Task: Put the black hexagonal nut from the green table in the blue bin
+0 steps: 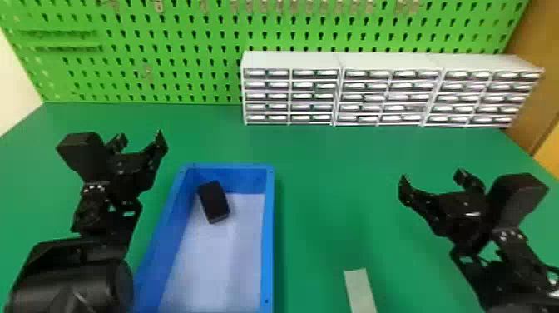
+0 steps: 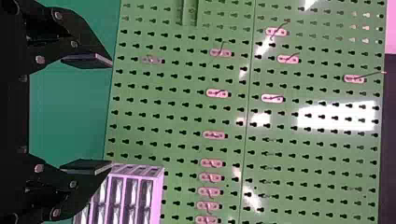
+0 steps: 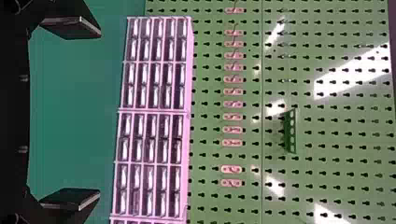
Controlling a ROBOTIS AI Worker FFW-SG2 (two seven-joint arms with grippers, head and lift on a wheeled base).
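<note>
The blue bin point(image 1: 269, 233) stands on the green table point(image 1: 324, 166), left of centre in the head view. A black block point(image 1: 214, 202) lies inside it near the far left corner; whether it is the hexagonal nut I cannot tell. Left of the bin's far end is my left gripper point(image 1: 140, 139), raised and open. On the right side, apart from the bin, my right gripper point(image 1: 431, 180) is also open. The left wrist view has the left gripper point(image 2: 111, 113) with a wide gap and nothing held. Similarly, the right gripper point(image 3: 99, 113) holds nothing in the right wrist view.
White drawer cabinets point(image 1: 341, 60) line the back right of the table, in front of a green pegboard point(image 1: 174, 45) with hooks. A pale strip point(image 1: 359, 289) lies on the table near the front, right of the bin.
</note>
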